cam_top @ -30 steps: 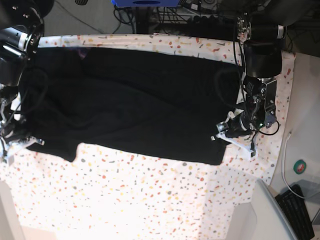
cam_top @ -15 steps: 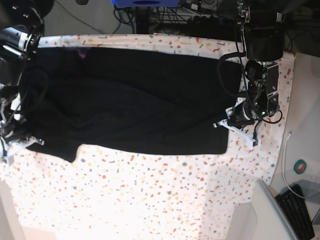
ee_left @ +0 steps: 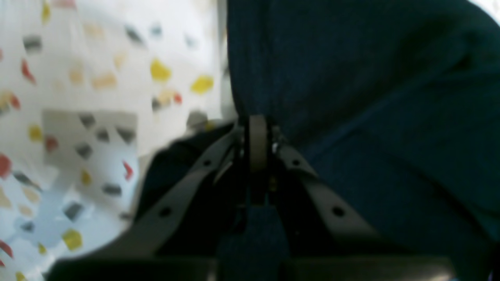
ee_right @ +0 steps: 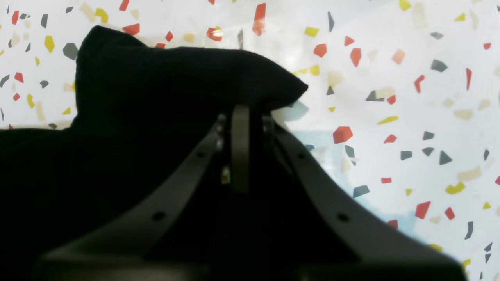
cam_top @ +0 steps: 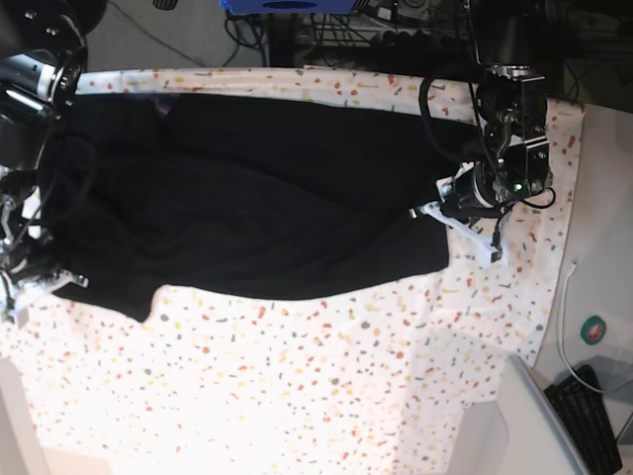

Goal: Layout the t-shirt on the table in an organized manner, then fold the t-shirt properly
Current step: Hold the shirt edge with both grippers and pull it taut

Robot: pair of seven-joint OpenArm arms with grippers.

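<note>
The black t-shirt (cam_top: 257,208) lies spread across the speckled counter (cam_top: 297,386), running from the base view's left edge to its right side, with a small purple print patch (cam_top: 161,102) near its top left corner. The left gripper (cam_top: 450,213) is pinched tight on the shirt's right edge, the cloth bunched between its fingers (ee_left: 256,144). The right gripper (cam_top: 40,282) is likewise clamped on a folded corner of the shirt (ee_right: 187,78) at the lower left, low against the counter.
</note>
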